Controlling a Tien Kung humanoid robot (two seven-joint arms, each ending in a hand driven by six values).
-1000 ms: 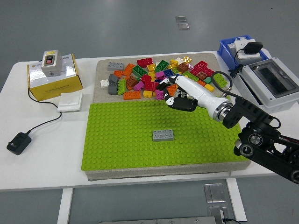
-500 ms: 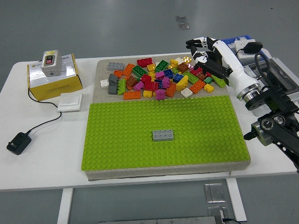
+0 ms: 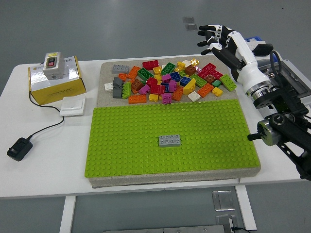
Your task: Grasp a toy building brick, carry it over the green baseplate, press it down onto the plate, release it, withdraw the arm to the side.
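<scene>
A green studded baseplate (image 3: pixel 136 155) covers the near half of a beige pad. One grey brick (image 3: pixel 170 141) sits pressed on it near the middle. Behind the plate lies a heap of coloured bricks (image 3: pixel 167 80). My right hand (image 3: pixel 214 38) is raised at the upper right, beyond the heap's right end, fingers spread and holding nothing. Its black forearm (image 3: pixel 277 121) runs down the right edge. The left arm is out of view.
A yellow box with a switch unit (image 3: pixel 56 73) stands at the left, a white pad (image 3: pixel 73 106) and black power adapter (image 3: pixel 19 148) in front of it. A blue bin (image 3: pixel 238 48) and grey case (image 3: pixel 301 80) sit at the right behind my arm.
My right hand lifted off the far edge of the plate, swung up and right past the brick heap, and now stands higher with its fingers spread. The grey brick stayed put.
</scene>
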